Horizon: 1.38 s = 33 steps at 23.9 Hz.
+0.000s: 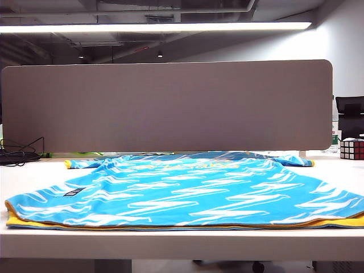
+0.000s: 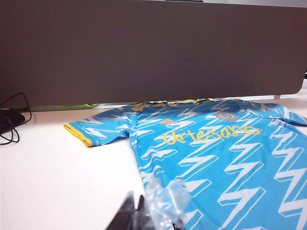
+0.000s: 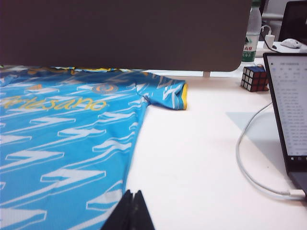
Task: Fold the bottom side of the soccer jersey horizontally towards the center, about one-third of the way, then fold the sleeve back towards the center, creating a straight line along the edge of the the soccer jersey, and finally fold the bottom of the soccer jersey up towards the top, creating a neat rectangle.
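Across the bench (image 1: pixel 34 187) the soccer jersey (image 1: pixel 187 193) lies spread flat, zigzag face up, both sleeves out, so no fold looks begun. Left pincer (image 2: pixel 130 215) and right pincer (image 3: pixel 130 213) hang closed and empty at its near edge.

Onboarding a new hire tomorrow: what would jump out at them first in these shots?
The soccer jersey: sky blue with white zigzags, spread flat and unfolded across the table, hem at the near edge, yellow lettering on the chest. Behind it a grey divider panel fills the background, with a Rubik's cube at its right end. The left gripper and right gripper hang shut near the jersey's two sides, holding nothing.
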### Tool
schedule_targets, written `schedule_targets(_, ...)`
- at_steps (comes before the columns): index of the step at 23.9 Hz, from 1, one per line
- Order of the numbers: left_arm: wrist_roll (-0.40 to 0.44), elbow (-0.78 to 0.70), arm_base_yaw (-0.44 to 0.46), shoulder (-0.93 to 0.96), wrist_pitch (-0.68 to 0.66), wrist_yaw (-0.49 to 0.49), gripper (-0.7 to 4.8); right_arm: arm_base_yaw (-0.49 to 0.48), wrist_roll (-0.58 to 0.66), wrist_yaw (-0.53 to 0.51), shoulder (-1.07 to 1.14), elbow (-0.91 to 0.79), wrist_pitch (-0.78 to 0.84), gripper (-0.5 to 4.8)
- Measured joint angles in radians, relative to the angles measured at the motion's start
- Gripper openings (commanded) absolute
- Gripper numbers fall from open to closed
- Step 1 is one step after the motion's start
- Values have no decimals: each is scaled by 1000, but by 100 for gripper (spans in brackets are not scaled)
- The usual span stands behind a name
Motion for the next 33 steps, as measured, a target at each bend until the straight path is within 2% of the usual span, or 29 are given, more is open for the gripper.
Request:
schedule_targets(12, 0, 0, 0, 0, -34, 0, -5, 0, 1, -1, 0, 0, -15, -8)
schedule_targets(14, -17, 0, 0, 0, -27, 0, -5, 0, 48, -11, 0, 0, -6, -8)
schedule_targets(16, -113, 0, 0, 1, 15, 0, -5, 0, 148, -43, 0, 1, 23, -9)
schedule_targets(18, -268, 13, 0, 0, 72, -7, -5, 0, 256, -87, 0, 7, 58, -9)
schedule_targets(19, -403, 72, 0, 2, 40, -51, -5, 0, 322, -106, 0, 48, 34, -9)
schedule_targets(21, -460, 207, 0, 49, -85, -119, -5, 0, 349, -106, 19, 153, -51, -9)
schedule_targets(23, -446, 280, 0, 133, -148, -112, -5, -1, 342, -106, 78, 232, -127, -9)
schedule_targets(25, -423, 336, 0, 240, -197, -76, -5, -2, 322, -92, 167, 307, -211, -9)
schedule_targets(28, -350, 531, 3, 602, -272, 34, -5, -12, 259, -72, 451, 514, -428, -9)
schedule_targets(30, -340, 577, 12, 712, -283, 98, -5, -18, 219, -72, 578, 600, -494, -8)
schedule_targets(33, -336, 640, 56, 951, -308, 282, -5, -32, 131, -83, 782, 701, -604, 14)
